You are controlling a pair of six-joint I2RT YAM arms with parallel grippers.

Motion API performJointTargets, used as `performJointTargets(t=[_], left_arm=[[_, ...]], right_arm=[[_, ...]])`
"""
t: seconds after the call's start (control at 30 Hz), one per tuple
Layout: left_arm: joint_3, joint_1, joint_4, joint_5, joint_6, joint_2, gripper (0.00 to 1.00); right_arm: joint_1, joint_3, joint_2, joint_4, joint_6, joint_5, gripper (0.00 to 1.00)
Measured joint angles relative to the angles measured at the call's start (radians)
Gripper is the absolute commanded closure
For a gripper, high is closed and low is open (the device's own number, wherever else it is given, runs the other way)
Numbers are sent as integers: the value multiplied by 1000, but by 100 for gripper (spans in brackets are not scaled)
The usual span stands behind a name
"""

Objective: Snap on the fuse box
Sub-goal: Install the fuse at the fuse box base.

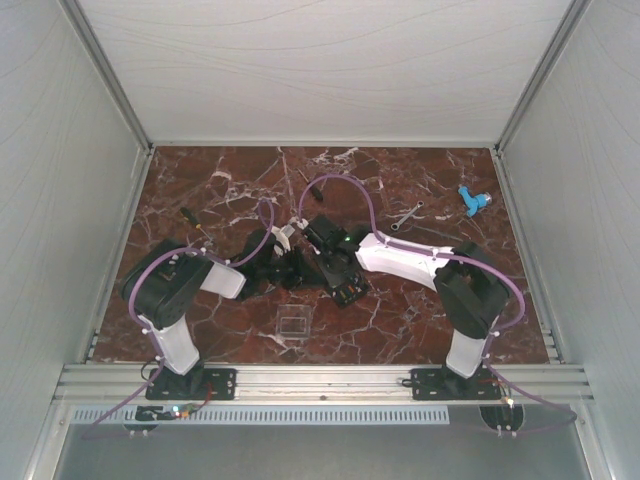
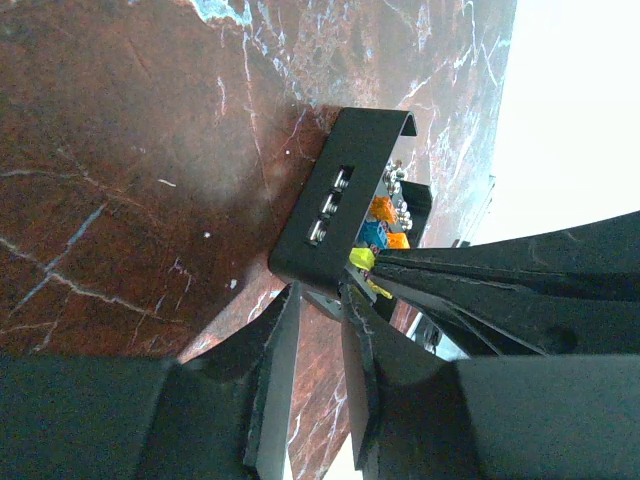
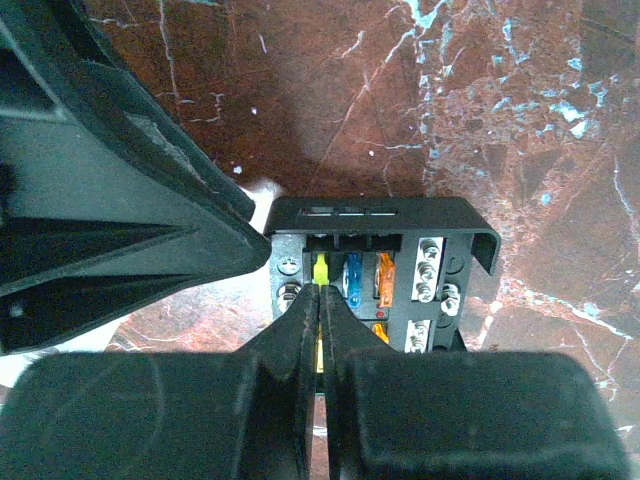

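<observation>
Plastic, stiff and light by the look: fuse box (image 3: 380, 215) sitting face-up near the middle of table (image 1: 450, 320). Likely sliding on that smooth top unless steadied; safest gripping by solid outer walls, avoiding screw terminals (image 3: 430, 272). Left gripper (image 2: 320, 300) partly closed, seemingly pinching 1 lower corner. Right gripper (image 3: 318, 295) fully closed, 2 fingers meeting at yellow fuse (image 3: 320, 268); holding or merely touching, impossible telling.

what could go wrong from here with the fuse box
1. The right gripper, shut with its tips on the yellow fuse, may bend it or pull it out of the fuse box.
2. The left gripper seems to grip only the box's edge, so the box could slip or tilt.
</observation>
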Motion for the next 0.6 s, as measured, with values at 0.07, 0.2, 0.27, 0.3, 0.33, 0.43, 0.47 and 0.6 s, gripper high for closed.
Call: performJointTargets(t=[0.07, 0.2, 0.27, 0.3, 0.33, 0.43, 0.47, 0.6], left_arm=[[0, 0, 0, 0, 0, 0, 77], [0, 0, 0, 0, 0, 0, 77], [0, 0, 0, 0, 0, 0, 77], [0, 0, 0, 0, 0, 0, 77], [0, 0, 0, 0, 0, 0, 77], [0, 0, 0, 0, 0, 0, 77], [0, 0, -1, 0, 0, 0, 77], [0, 0, -2, 0, 2, 0, 75]], right_arm=[[0, 1, 3, -1, 1, 0, 100], [0, 16, 21, -17, 8, 5, 100], [0, 28, 34, -29, 8, 8, 100], [0, 34, 41, -36, 8, 10, 100], [0, 37, 52, -39, 8, 10, 100], [0, 40, 72, -50, 7, 13, 100], [0, 42, 75, -53, 7, 14, 100], [1, 42, 75, -53, 3, 14, 100]])
